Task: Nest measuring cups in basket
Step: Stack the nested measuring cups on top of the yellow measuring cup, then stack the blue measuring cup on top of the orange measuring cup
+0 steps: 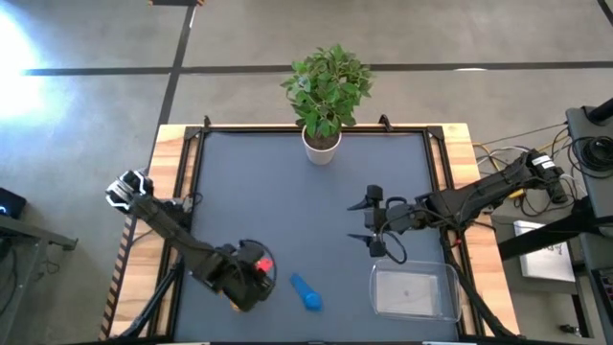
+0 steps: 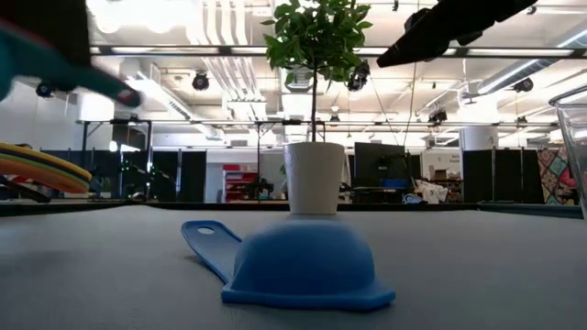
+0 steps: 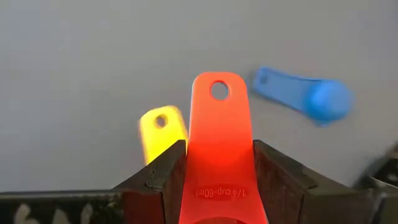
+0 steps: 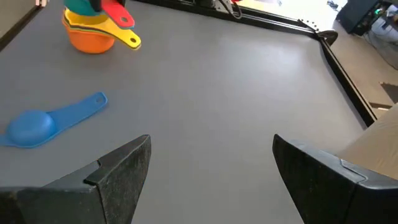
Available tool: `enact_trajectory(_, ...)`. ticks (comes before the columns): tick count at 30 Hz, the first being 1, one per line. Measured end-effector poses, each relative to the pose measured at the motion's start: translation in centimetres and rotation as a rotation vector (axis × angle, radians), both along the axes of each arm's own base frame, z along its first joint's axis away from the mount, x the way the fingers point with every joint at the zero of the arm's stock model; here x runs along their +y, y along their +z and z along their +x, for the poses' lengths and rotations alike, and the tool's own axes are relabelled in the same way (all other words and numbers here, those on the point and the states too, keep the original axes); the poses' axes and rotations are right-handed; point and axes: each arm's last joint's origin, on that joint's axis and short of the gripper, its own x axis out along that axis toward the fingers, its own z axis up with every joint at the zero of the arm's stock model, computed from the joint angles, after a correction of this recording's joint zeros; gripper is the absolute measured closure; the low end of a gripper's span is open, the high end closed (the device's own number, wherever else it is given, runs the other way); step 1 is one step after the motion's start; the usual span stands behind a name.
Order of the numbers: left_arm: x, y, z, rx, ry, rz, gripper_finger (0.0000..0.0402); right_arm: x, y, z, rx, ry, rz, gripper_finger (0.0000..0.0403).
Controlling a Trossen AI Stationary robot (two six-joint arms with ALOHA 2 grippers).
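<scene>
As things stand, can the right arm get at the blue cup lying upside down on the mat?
Probably yes. The right gripper is open and empty, and only bare mat lies between it and the blue cup. The left gripper, shut on the red cup, sits beside it.

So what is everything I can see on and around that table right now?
Blue measuring cup: one, blue, upside down on the mat, near the front edge, between the two arms.
Red measuring cup: one, red, its handle clamped in the left gripper.
Stack of measuring cups: one stack, orange at the bottom, yellow above, under the left gripper; the other colours are hard to make out.
Basket: one, clear plastic, front right of the table, nothing visible in it.
Plant pot: one, white, with a green leafy plant, back centre.
Table: one, dark grey mat with a wooden rim.
Left gripper: front left, fingers shut on the red cup.
Right gripper: right of centre, above the mat, fingers open, holding nothing.
</scene>
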Motion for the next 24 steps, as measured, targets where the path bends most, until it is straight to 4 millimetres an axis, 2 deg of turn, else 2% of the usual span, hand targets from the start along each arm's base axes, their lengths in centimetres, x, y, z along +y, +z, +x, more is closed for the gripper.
enact_trajectory(5,-0.5,-2.6,-1.7,0.014,0.086,-0.03,0.0258,0.0,0.0,0.0,0.005,-0.001,-0.001,0.0076)
enact_trajectory(8,-0.6,-3.0,-1.8,-0.007,0.11,-0.06,0.0257,0.0,0.0,0.0,0.005,-0.001,0.0,0.0076)
enact_trajectory(10,-0.6,-3.2,-1.9,0.008,0.115,-0.065,0.0242,0.0,0.0,0.0,0.005,-0.001,0.0,0.0076)
enact_trajectory(13,-0.7,-3.3,-2.0,0.04,0.106,-0.096,0.0196,0.0,0.0,0.0,0.005,-0.001,0.0,0.0076)
enact_trajectory(18,-0.6,-2.2,-2.1,0.061,0.09,-0.073,0.0133,0.0,-0.1,0.0,0.006,-0.001,0.001,0.0076)
enact_trajectory(21,-0.6,-0.5,-1.6,0.024,0.03,-0.012,0.0121,0.0,-0.1,-0.1,0.01,-0.001,0.0,0.0076)
enact_trajectory(24,-0.4,1.1,-0.2,-0.059,-0.076,0.051,0.0125,0.0,-0.1,-0.1,0.01,0.0,-0.002,0.0076)
